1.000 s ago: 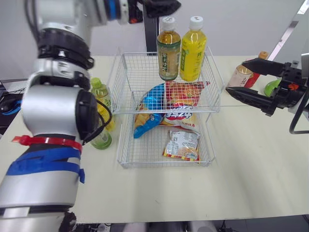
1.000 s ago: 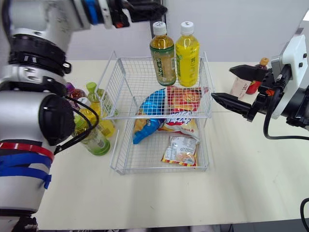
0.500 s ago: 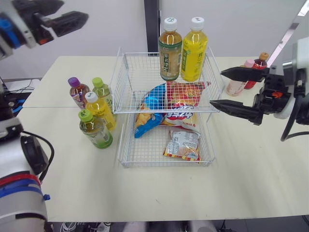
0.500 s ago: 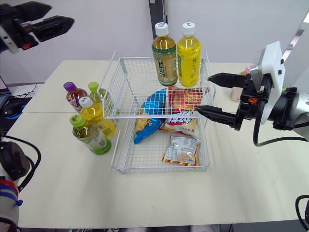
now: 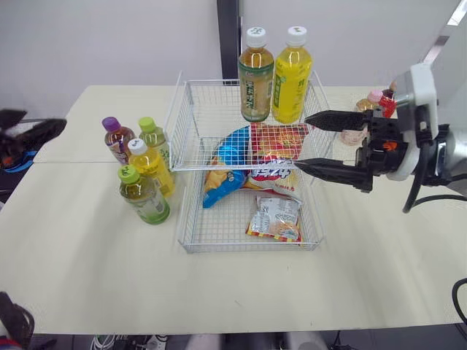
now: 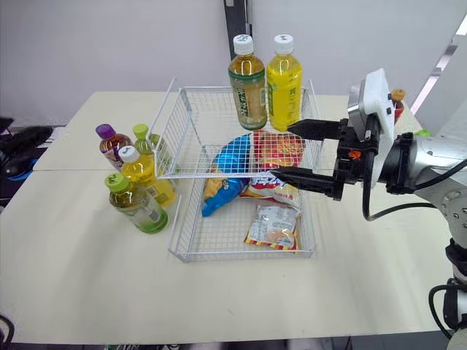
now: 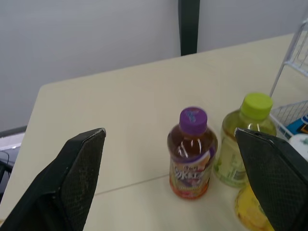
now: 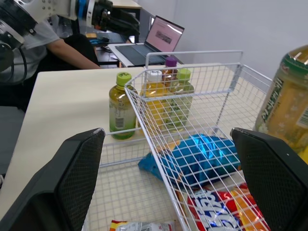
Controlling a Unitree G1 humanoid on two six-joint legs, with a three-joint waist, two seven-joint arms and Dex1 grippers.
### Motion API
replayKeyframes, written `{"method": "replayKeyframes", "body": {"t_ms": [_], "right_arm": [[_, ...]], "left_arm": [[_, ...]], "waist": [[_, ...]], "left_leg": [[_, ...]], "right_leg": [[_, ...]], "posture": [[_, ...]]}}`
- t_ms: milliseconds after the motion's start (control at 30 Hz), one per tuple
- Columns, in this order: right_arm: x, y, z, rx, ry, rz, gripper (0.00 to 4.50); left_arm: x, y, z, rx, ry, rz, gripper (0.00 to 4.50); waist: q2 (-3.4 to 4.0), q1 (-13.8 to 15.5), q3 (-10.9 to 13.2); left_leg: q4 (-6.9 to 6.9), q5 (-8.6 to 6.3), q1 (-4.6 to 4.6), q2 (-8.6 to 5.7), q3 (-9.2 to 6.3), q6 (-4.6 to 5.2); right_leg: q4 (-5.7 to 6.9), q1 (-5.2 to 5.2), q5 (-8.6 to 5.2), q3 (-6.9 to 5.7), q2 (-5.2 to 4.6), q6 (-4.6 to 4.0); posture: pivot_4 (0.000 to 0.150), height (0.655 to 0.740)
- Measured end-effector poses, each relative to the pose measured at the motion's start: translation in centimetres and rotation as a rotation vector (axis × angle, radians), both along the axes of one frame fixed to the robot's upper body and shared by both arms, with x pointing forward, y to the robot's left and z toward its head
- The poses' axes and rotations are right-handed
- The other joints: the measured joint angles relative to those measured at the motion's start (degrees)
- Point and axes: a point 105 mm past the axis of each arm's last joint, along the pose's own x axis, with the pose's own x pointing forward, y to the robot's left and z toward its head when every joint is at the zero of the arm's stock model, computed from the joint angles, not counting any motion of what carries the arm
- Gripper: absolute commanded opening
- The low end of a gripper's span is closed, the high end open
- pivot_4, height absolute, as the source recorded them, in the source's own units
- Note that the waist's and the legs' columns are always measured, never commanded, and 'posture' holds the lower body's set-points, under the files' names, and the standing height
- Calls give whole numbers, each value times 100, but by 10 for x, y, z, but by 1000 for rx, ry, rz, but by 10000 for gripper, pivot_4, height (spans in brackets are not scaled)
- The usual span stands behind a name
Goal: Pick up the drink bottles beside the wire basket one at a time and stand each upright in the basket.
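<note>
The two-tier wire basket [image 5: 191, 109] stands mid-table. At the back of its upper tier an amber tea bottle [image 5: 256, 76] and a yellow bottle [image 5: 292, 73] stand upright. Several bottles stand left of it: purple-capped [image 5: 117, 140], light-green-capped [image 5: 154, 140], white-capped yellow [image 5: 151, 169] and a green one [image 5: 144, 197]. A pink-capped bottle [image 5: 363, 111] shows partly behind my right gripper [image 5: 300, 141]. That gripper is open and holds nothing, its fingers reaching over the basket's right side. My left gripper [image 5: 40, 124] is open, far left of the bottles, facing the purple-capped bottle [image 7: 191, 154].
Snack bags lie in the basket: a blue one [image 5: 228, 164], a red one [image 5: 276, 144] and a small packet [image 5: 276, 219] on the lower tier. The right wrist view shows a laptop [image 8: 166, 34] and a person's arm [image 8: 62, 48] beyond the table's left end.
My left arm has swung from above the basket out to the far left and come down. My right gripper has moved left, from beside the pink-capped bottle to over the basket's right side.
</note>
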Motion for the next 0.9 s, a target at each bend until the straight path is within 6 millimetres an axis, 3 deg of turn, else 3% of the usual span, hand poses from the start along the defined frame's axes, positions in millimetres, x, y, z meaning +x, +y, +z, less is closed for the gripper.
{"method": "replayKeyframes", "body": {"t_ms": [167, 333, 567, 900], "right_arm": [[1, 3, -2, -6, -3, 8, 45000], [0, 5, -2, -2, -9, 24, 45000], [1, 6, -2, 0, -24, 18, 45000], [3, 7, -1, 7, -32, 7, 45000]], "left_arm": [[2, -2, -18, -79, -16, -15, 44782], [19, -19, -36, -116, -22, -27, 44782], [46, -43, -24, -75, -78, -30, 44782], [92, -50, -22, -38, -50, 15, 44782]], "waist": [[0, 95, 0], [-2, 129, -1], [-3, 105, -2], [-4, 100, -2]], "left_leg": [[0, 0, 0, -2, -1, 0], [2, 0, 0, -2, -2, 0], [1, 0, 0, -1, 1, 0], [2, 0, 0, -9, 3, 0]], "right_leg": [[-4, 2, 4, 0, -2, -1], [-5, 3, 8, 0, -2, 0], [-5, 2, 10, -2, -1, 0], [-3, 2, 11, -4, 7, 2]], "posture": [[1500, 7400], [1500, 7400], [1500, 7400], [1500, 7400]]}}
